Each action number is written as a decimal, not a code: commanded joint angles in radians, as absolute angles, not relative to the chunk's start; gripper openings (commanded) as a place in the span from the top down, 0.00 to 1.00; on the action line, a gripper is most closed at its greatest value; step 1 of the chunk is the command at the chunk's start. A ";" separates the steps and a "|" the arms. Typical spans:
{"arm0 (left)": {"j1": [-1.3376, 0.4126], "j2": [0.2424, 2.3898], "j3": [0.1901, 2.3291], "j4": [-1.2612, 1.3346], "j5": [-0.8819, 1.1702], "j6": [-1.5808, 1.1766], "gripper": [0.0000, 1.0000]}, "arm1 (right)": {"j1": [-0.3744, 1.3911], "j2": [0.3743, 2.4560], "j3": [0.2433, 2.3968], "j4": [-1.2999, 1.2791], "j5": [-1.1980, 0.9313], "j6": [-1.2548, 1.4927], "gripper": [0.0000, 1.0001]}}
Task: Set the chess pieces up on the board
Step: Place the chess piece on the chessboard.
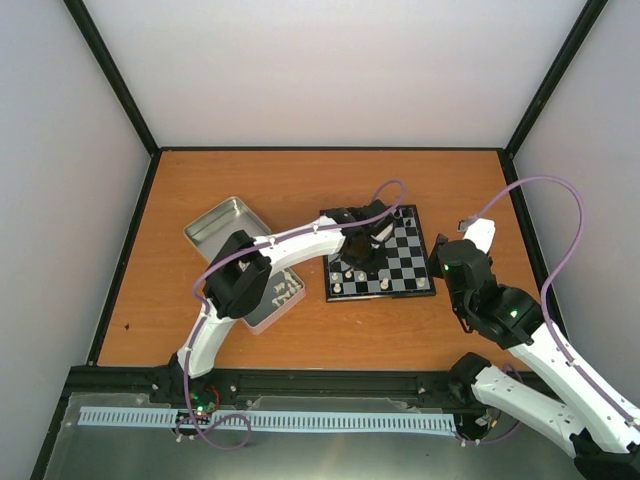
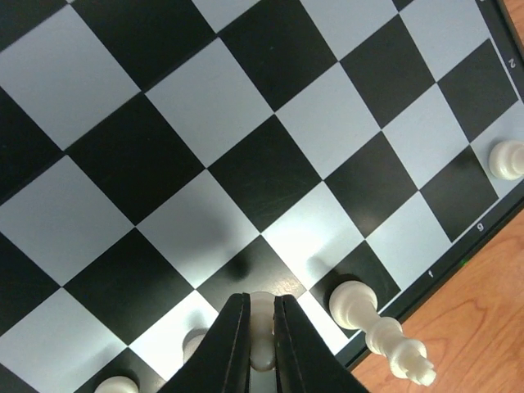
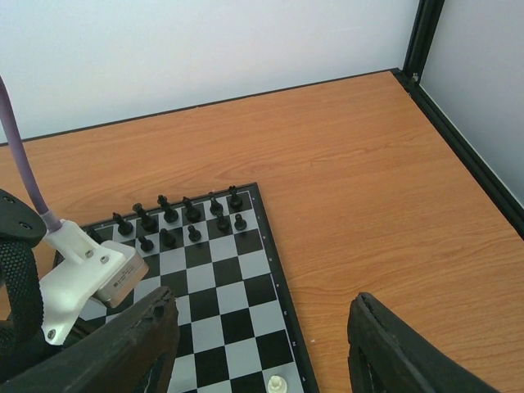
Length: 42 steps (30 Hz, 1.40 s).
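**Markings.** The board (image 2: pixel 106 90) has the letters "f" (image 2: pixel 431 274) and "g" (image 2: pixel 481 227) printed on its black border, to the right of the left jaws. A further mark on the border, far up and to the right, is cut off by the frame edge and is not legible.

**Containers.** A silver tin (image 1: pixel 225 222) lies on the table (image 1: pixel 300 180), well to the left of the left jaws. A pale tray (image 1: pixel 262 318) sits just beside the tin, partly under the left arm, and holds several white chess pieces (image 1: pixel 285 292).

**Left gripper** (image 2: pixel 262 299). The jaws are narrow and clamped on one white piece (image 2: pixel 262 357), over the board's edge row.
- Just left of the jaws is a second white piece (image 2: pixel 195 340).
- Farther left is a third white piece (image 2: pixel 115 383).
- Just right of the jaws is a tall white piece (image 2: pixel 381 332), with its base on a black edge square and its head over the border. It is standing.
- Far right is a white rook (image 2: pixel 508 157), on the same edge row.

**Right gripper** (image 3: pixel 264 303). The jaws are wide and grip nothing; the board's right border and bare table lie between them. Ahead of the jaws, black pieces (image 3: pixel 168 214) fill two rows at the board's far edge. One small white figure (image 3: pixel 278 383) stands between the jaws, at the bottom of the view.
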<state>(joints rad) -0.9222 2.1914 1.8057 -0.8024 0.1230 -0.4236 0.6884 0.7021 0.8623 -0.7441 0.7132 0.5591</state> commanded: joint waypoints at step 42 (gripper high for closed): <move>-0.917 2.162 1.949 -0.836 0.081 -0.359 0.69 | 0.683 0.750 0.858 -0.706 0.665 0.568 0.42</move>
<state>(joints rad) -0.9218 2.2402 1.9171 -0.8207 0.1322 -0.3695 0.6884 0.7452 0.8608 -0.7357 0.6655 0.5587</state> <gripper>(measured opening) 0.308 0.583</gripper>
